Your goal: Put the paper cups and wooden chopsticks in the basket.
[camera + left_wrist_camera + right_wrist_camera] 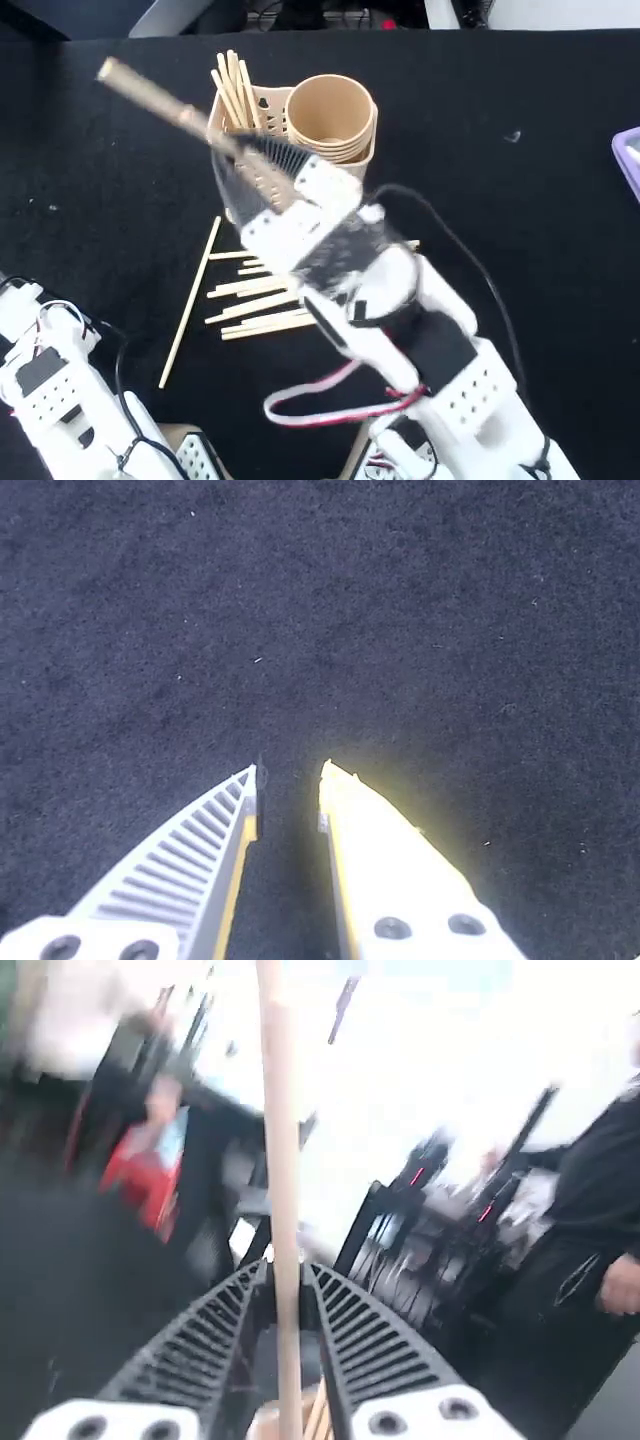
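Observation:
A beige basket (262, 102) stands at the back of the black table, with several wooden chopsticks (232, 85) upright in it and stacked paper cups (331, 117) in its right side. My right gripper (243, 160) is raised just in front of the basket, shut on one wooden chopstick (150, 95) that slants up to the left. In the right wrist view that chopstick (280, 1160) runs straight up between the closed fingers of the gripper (285, 1272). Several loose chopsticks (255, 300) lie on the table under the arm. My left gripper (290, 772) hangs slightly open over bare cloth, holding nothing.
The left arm (45, 375) sits at the table's front left corner. One long chopstick (190, 305) lies apart, left of the loose pile. A purple object (628, 155) pokes in at the right edge. Red and white cables (330, 400) loop beside the right arm.

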Tool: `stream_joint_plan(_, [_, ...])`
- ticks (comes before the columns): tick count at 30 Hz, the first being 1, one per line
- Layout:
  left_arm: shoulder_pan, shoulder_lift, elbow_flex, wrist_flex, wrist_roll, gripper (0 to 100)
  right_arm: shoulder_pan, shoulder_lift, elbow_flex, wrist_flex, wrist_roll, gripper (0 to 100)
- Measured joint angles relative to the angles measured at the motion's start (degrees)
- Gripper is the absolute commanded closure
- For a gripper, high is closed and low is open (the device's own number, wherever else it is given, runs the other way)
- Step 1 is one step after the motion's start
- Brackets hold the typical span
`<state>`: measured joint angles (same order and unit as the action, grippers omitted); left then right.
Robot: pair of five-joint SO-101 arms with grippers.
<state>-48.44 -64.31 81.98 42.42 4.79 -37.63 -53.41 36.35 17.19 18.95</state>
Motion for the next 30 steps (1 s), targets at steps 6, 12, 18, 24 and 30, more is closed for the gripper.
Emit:
stream_joint_plan(6, [0.0,0.0,0.0,0.0,0.0,89,6.6,12.8,-5.8,-10.2,-13.1,98.8])
stream_joint_plan(12, [0.0,0.0,0.0,0.0,0.0,89,7.6,28.0,-17.1,-11.3,-16.2,98.8])
stream_joint_plan(18, [0.0,0.0,0.0,0.0,0.0,89,8.0,36.7,-19.9,-11.3,-16.4,98.7])
stream_joint_plan(24, [0.0,0.0,0.0,0.0,0.0,89,8.5,40.9,-16.5,-11.4,-16.4,98.4])
stream_joint_plan(30, [0.0,0.0,0.0,0.0,0.0,89,8.5,41.4,-16.4,-7.3,-16.4,80.6])
